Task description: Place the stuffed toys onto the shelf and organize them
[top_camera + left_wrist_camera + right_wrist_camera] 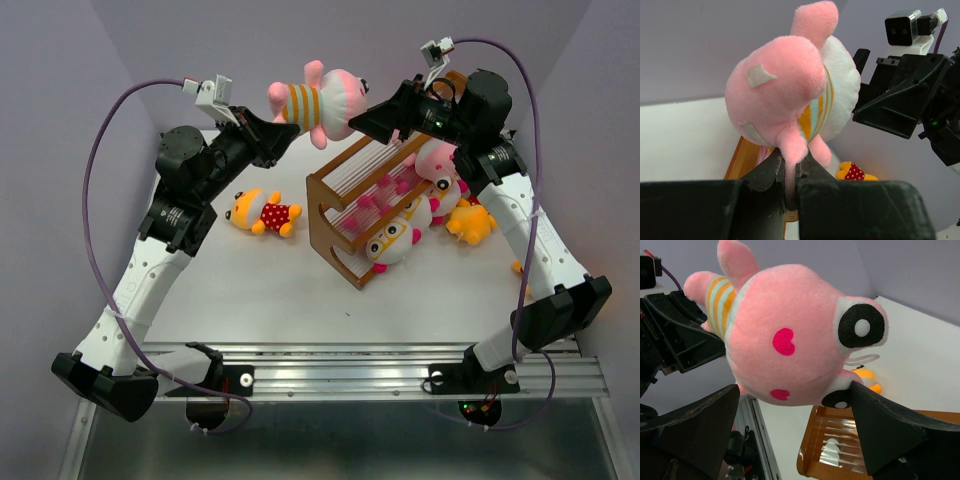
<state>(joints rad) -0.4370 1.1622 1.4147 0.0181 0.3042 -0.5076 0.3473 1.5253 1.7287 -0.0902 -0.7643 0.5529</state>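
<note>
While our left gripper (790, 175) pinches the pink striped toy (325, 100) by a limb, aloft near the shelf (322, 200), our right gripper (366, 122) gapes around its head, so we judge a handover: right closes next.

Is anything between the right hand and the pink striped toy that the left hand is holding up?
Nothing visible. The open right hand flanks the head of the pink striped toy; the left hand pinches one limb.

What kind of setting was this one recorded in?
Probably a lab robot test cell, not a home: plain lilac walls box in a white tabletop, with an aluminium mounting rail along its near edge.
</note>
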